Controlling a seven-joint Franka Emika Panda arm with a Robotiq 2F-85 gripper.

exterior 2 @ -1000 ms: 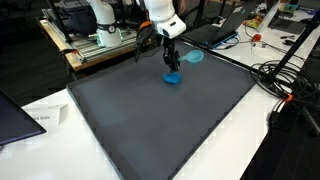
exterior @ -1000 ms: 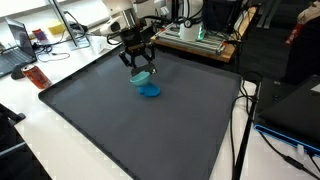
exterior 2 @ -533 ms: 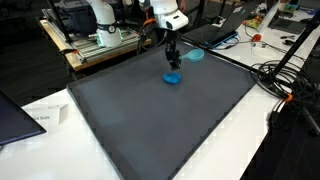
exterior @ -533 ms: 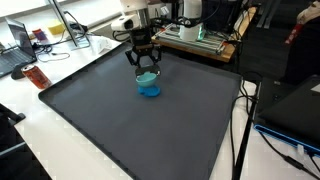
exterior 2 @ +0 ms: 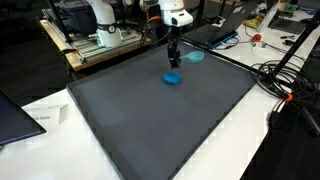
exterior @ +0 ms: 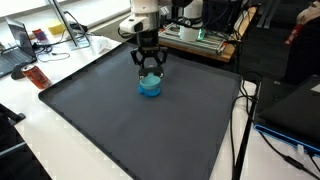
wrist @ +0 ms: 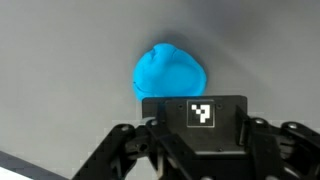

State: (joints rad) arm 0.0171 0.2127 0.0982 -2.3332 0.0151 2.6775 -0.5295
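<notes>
A bright blue rounded object point(exterior: 150, 86) lies on the dark mat point(exterior: 110, 130) towards its far side, also visible in an exterior view point(exterior 2: 172, 78). My gripper point(exterior: 150, 69) points straight down right over it, fingers partly open. In an exterior view the gripper point(exterior 2: 174, 62) hangs just above and slightly behind the blue object. Whether the fingertips touch it I cannot tell. The wrist view shows the blue object point(wrist: 168, 73) past the black gripper housing point(wrist: 195, 125), which hides the fingertips.
A bowl-shaped light-blue piece point(exterior 2: 193, 56) is held in my gripper. A red can point(exterior: 37, 76) stands beside the mat. Cables point(exterior 2: 285, 85) trail along one side. A laptop point(exterior 2: 12, 115) and papers point(exterior 2: 45, 115) sit on the white table. Equipment lines the back.
The gripper has shifted slightly and turned a little over the blue object. The blue object has stayed put and the fingers have stayed partly open.
</notes>
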